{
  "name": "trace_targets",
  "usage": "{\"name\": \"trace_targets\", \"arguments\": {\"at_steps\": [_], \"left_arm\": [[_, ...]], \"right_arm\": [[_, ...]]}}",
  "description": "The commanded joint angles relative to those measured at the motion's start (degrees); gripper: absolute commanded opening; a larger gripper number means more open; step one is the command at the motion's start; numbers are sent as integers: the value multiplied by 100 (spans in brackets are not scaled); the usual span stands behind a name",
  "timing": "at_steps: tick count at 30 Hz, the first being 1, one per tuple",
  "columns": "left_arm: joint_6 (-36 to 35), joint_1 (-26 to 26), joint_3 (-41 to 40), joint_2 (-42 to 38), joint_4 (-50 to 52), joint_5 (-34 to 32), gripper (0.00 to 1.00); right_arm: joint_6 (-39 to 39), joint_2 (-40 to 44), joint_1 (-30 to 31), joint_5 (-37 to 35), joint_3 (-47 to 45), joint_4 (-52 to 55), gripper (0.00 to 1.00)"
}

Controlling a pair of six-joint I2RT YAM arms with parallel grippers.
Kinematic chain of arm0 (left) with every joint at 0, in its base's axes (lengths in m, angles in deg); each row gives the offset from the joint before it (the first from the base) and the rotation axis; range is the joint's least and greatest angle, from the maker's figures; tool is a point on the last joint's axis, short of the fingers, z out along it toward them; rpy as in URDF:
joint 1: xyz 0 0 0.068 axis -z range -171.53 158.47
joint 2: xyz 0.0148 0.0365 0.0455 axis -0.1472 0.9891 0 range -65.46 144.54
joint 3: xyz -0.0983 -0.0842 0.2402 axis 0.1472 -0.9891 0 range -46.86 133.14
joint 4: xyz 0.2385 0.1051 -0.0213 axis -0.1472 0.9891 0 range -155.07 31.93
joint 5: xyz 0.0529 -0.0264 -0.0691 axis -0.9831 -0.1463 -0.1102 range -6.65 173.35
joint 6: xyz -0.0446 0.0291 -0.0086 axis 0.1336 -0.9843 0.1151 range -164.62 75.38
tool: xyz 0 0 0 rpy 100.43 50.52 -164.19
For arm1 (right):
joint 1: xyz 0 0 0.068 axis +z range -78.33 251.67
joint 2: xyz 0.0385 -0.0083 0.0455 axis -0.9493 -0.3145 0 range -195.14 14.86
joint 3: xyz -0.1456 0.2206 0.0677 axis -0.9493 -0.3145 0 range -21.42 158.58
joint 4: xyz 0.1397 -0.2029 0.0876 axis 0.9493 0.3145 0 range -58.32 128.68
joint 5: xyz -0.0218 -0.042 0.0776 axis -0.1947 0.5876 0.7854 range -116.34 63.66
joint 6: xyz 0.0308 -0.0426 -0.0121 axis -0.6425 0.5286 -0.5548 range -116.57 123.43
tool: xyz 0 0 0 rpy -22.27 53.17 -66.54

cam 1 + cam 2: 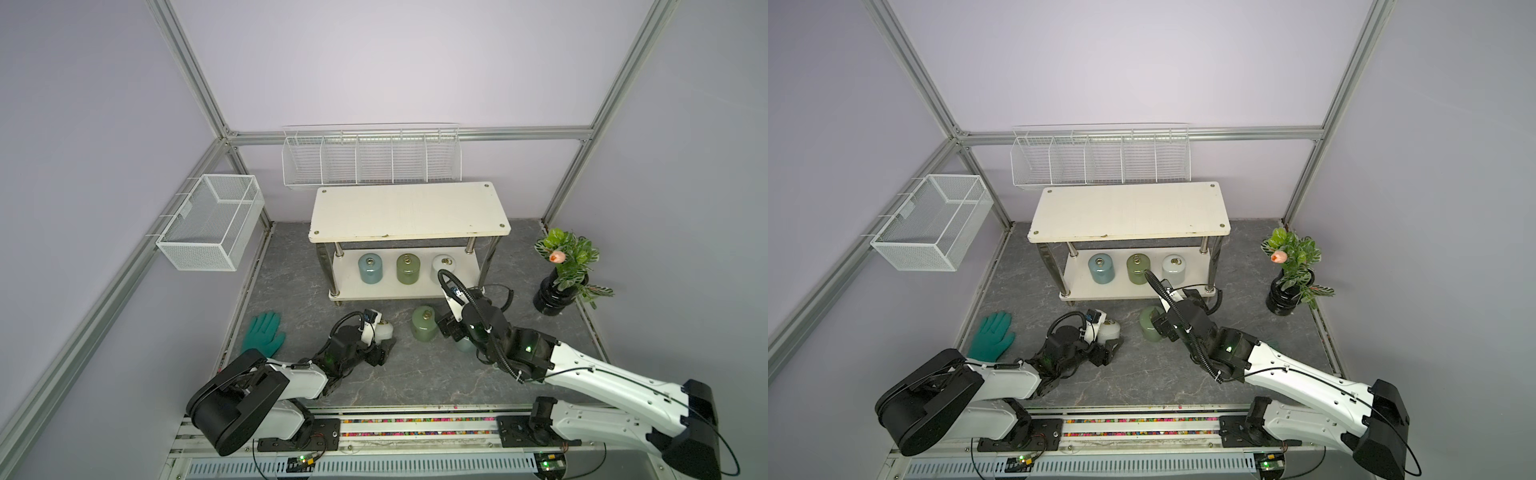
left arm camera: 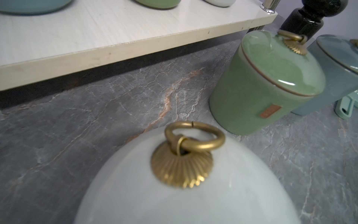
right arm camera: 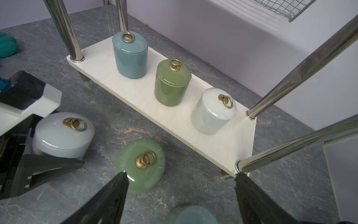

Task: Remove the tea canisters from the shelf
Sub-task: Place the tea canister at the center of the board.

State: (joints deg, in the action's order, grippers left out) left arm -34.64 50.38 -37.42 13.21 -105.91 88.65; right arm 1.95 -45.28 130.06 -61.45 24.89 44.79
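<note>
Nearest the arms, the right pincer [image 3: 182, 174] stands wide open and empty. A pale blue glossy ceramic canister w/ brass ring pull [image 3: 191, 214] sits on the grey marbled surface [image 1: 415, 374], low between its fingers and clear of both. The left pincer [image 1: 380, 345] straddles a white glossy ceramic canister w/ domed lid [image 3: 62, 135], also on the surface. One black finger lies just beside its wall and the other is hidden, so can't tell if it's clamped on or just spread around it. Between those two, just ahead of the right fingertips, a light green glossy ceramic canister [image 3: 140, 164] stands upright on the surface. So 3 of 6 are off. Further back is the two-tier cream-white shelf on chrome posts [image 1: 409, 212]. Its lower board carries the other 3 in a row, upright and apart: a second pale blue canister [image 3: 130, 56], a darker green canister [image 3: 172, 85], a second white canister [image 3: 212, 114]. Top board is bare. Approx half done; 3 pulls from under the top board are left, and the second white canister looks the easiest reach for the right arm.
</note>
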Motion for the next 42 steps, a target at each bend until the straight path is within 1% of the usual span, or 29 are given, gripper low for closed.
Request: {"name": "trace_targets", "arguments": {"at_steps": [1, 3, 4, 5, 17, 21, 24, 31, 35, 42], "left_arm": [[101, 160, 147, 68, -191, -193, 57], [104, 286, 149, 78, 98, -346, 57], [110, 355, 331, 76, 257, -458, 57], [153, 392, 349, 69, 357, -524, 57], [776, 447, 262, -373, 1426, -793, 57], [926, 606, 315, -352, 1697, -936, 57], [1009, 752, 437, -149, 1907, -999, 57], [1264, 1251, 762, 705, 2231, -1339, 57], [1366, 1381, 929, 1146, 2317, -1373, 58], [1573, 1553, 1059, 1361, 2634, -1603, 58]], "right_arm": [[40, -3, 47, -110, 116, -26, 89], [43, 43, 49, -116, 77, -56, 89], [51, 82, 54, -119, 40, -82, 89], [47, 119, 57, -126, -4, -120, 89], [19, 759, 53, -215, -520, -418, 89], [49, 907, 52, -241, -631, -488, 89], [101, 907, 54, -242, -658, -518, 89], [201, 860, 52, -292, -723, -663, 89], [240, 827, 53, -338, -738, -704, 89], [262, 829, 57, -421, -763, -730, 89]]}}
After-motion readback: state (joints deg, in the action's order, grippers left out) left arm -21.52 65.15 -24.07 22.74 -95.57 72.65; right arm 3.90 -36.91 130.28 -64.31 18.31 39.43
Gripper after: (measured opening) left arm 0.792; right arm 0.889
